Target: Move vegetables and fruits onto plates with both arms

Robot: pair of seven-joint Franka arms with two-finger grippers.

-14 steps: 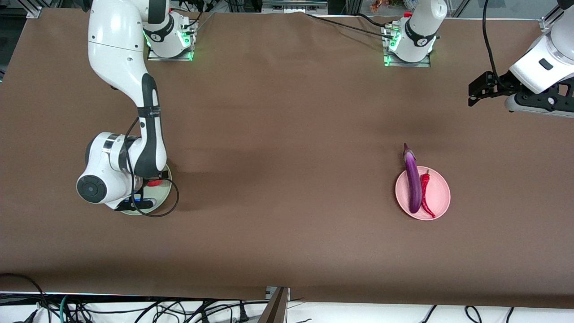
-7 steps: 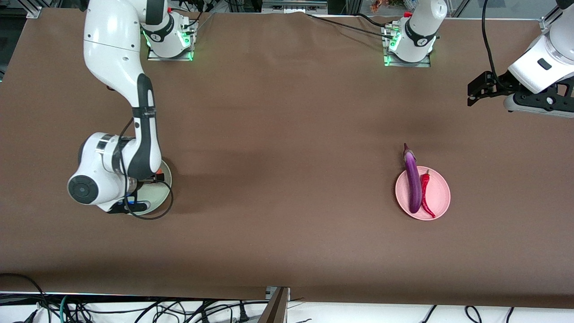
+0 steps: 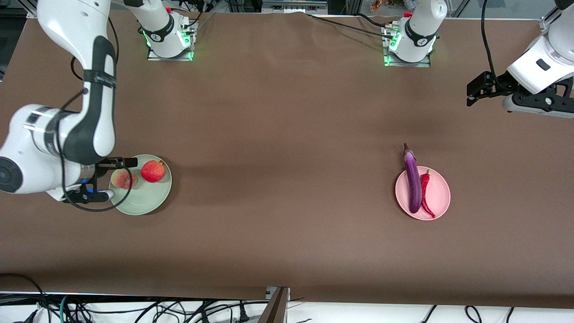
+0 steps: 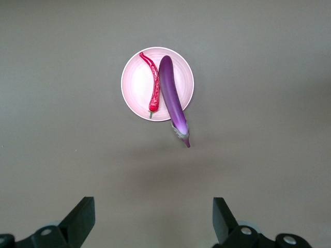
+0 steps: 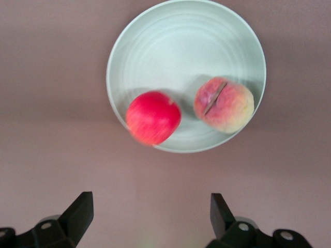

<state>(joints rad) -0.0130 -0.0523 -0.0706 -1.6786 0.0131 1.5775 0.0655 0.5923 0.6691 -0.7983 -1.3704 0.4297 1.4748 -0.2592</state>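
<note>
text: none readable | labels: none | numbers: none | signs: none

eggplant (image 3: 413, 184): glossy purple, dark stem
chili pepper (image 3: 425, 193): red
peach (image 5: 224, 105): yellowish-pink
pomegranate (image 3: 153, 171): shiny red
plates: pale green (image 3: 148, 204), pink (image 3: 441, 195)
surface (image 3: 287, 157): brown

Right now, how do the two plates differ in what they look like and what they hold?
The pale green plate lies toward the right arm's end of the table and holds two round fruits, a peach and a pomegranate. The pink plate lies toward the left arm's end and holds two long vegetables, an eggplant overhanging its rim and a chili pepper. Both are round and look alike in size.
</note>
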